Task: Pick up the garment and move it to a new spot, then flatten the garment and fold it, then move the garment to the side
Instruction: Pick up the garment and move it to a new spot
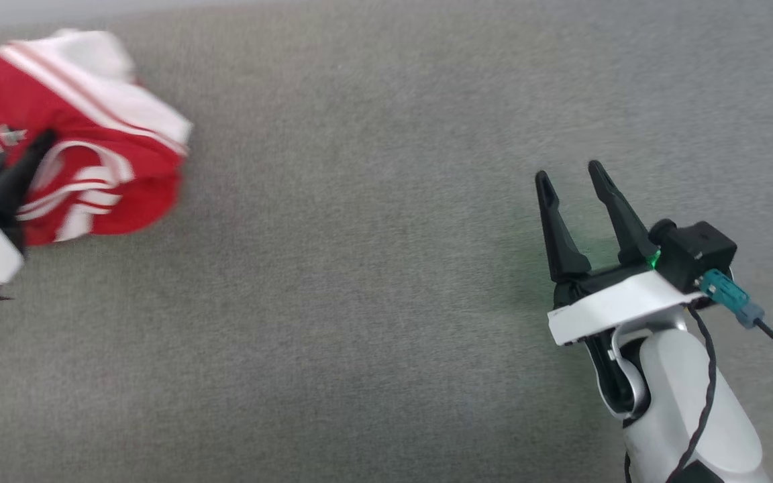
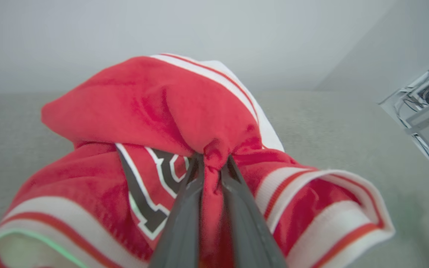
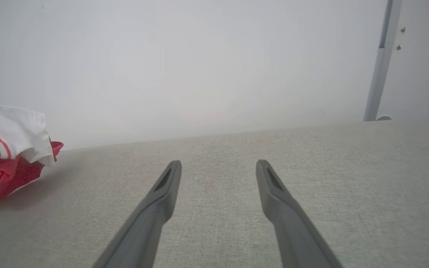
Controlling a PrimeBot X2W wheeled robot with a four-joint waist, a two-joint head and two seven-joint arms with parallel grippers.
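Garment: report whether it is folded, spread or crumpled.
Crumpled: the garment is bunched in a heap, a red fold pinched in the left hand.

You have the shirt (image 1: 101, 144) bunched over the table's (image 1: 359, 282) far left, your left gripper (image 2: 214, 163) in its folds; your right gripper (image 1: 569, 173) sits well apart, near right.

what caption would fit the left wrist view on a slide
Crumpled red jersey pinched at a fold by the left gripper, carried over a grey surface.

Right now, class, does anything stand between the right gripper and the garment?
Nothing visible does: bare grey surface lies between the open right gripper and the crumpled garment, which the left gripper pinches.
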